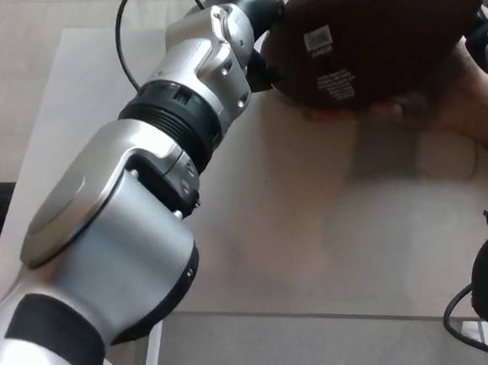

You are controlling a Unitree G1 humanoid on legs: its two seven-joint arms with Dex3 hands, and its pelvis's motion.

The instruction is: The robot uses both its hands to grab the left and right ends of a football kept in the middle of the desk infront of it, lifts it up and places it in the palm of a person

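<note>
The football (pixel 377 41) is up off the desk (pixel 315 228), high in the head view, a dark brown ball with a white stripe near its right end and a white label and small print on its flank. Its underside sits on, or just above, a person's hand (pixel 445 107), whose palm and fingertips show beneath it; whether the palm already bears the load is hard to say.

The left robot hand (pixel 256 12) is pressed against the ball's left tip, its black fingers closing on that end. Of the right robot hand (pixel 485 28) only a sliver shows at the picture's right edge beside the other tip, so I cannot tell how its fingers stand.

As a judgement: the ball looks light, inflated and firm, giving only slightly under pressure. Its pebbled skin should offer fair friction, but the tapered ends let fingers slide off toward the points, and the oval shape will roll or tip once squeezed unevenly. The two tips, pinched inward along the long axis, are the sensible holds; the broad belly suits the waiting palm.
</note>
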